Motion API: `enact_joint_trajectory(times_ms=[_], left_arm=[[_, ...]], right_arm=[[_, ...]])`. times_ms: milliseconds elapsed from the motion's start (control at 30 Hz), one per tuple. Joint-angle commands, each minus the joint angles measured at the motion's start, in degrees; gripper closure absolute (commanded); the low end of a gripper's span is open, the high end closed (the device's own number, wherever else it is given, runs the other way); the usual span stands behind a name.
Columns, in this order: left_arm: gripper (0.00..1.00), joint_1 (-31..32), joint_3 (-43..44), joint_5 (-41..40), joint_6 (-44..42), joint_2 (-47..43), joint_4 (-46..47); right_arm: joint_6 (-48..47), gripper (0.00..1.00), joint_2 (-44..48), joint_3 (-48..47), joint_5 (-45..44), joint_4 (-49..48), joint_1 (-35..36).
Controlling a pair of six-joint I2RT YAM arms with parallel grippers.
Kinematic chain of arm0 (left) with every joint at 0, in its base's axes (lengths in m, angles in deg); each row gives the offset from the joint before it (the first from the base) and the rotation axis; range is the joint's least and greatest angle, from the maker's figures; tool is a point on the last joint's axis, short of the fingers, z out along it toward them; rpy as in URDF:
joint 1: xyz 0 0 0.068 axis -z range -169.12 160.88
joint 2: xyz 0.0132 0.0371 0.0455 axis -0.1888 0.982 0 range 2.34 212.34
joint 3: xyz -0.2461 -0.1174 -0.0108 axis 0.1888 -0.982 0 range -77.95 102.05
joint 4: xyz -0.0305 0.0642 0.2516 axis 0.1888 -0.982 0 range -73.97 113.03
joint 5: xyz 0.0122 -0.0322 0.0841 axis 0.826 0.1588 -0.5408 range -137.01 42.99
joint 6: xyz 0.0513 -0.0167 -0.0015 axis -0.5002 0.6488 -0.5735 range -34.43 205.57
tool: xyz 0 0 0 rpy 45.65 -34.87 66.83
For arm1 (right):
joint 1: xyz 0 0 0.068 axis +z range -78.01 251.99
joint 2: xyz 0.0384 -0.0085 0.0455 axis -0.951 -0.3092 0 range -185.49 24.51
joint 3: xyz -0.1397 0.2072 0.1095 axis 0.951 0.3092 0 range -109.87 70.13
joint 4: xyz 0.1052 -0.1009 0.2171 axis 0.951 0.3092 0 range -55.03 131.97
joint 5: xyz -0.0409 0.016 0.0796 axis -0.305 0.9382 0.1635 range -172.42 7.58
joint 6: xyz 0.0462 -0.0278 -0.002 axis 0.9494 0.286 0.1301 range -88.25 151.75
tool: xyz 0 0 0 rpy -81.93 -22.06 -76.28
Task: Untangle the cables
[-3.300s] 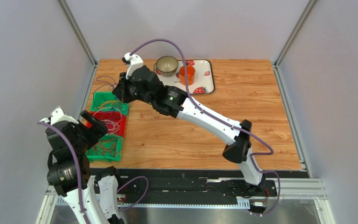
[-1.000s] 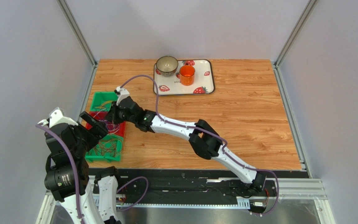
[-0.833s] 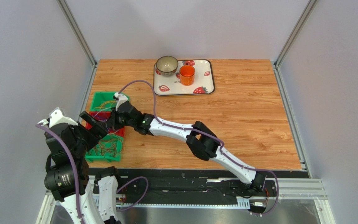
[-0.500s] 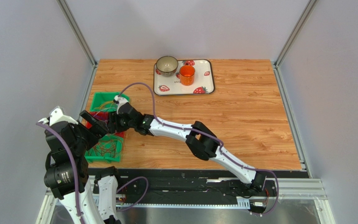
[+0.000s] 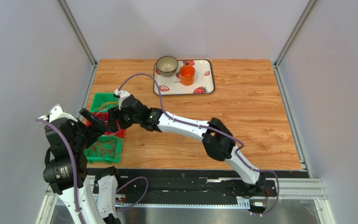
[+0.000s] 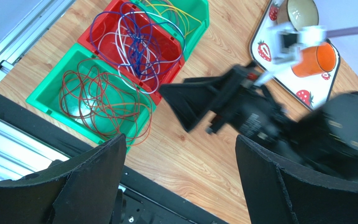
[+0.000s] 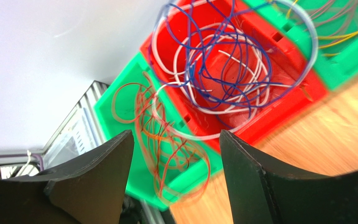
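Just left of the red plastic bin (image 6: pixel 115 69), and raised above it, the left jaws stand spread wide with no wire between them.

The red bin is the middle one of three open bins in a row at the left edge of the wooden tabletop (image 5: pixel 251 116). The thin cables (image 7: pixel 218 70) lie coiled in these bins. Dark red and orange loops (image 6: pixel 101 100) fill the green plastic bin (image 6: pixel 50 74) touching the red bin's near side, and a few strands hang over that green bin's rim onto the tabletop. Blue-purple and white loops (image 6: pixel 139 42) lie tangled together inside the red bin itself. Yellow loops (image 6: pixel 176 11) lie in the second green bin (image 6: pixel 199 23), against the red bin's far side.

Just right of the red bin, above its right rim, the right jaws point toward it. They are parted wide. The wires show below the gap, and none is pinched between the jaws.

Well to the right of the red bin and farther back sits a white rectangular tray printed with strawberries (image 5: pixel 204 86). It carries a beige bowl (image 5: pixel 167 65) and an orange cup (image 5: pixel 187 73), side by side.
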Motion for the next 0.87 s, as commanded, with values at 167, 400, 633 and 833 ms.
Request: enact_joint_trajectory(times_ms=[167, 400, 633, 833], left_arm=[[0.06, 0.41, -2.41, 0.12, -1.37, 0.05, 2.91], [0.06, 0.41, -5.84, 0.21, -1.72, -1.45, 4.58], [0.06, 0.32, -8.91, 0.38, -1.64, -2.86, 6.42], [0.06, 0.41, -11.46, 0.12, -1.28, -3.04, 10.02]], right_arm=[[-9.02, 0.30, 30.01, 22.68, -19.03, 7.52, 0.20], [-11.66, 0.25, 51.55, 42.73, -32.56, 11.21, 0.20], [-7.36, 0.25, 67.47, 56.72, -38.73, 14.64, 0.20], [-6.56, 0.25, 72.84, 60.33, -45.50, 16.57, 0.03]])
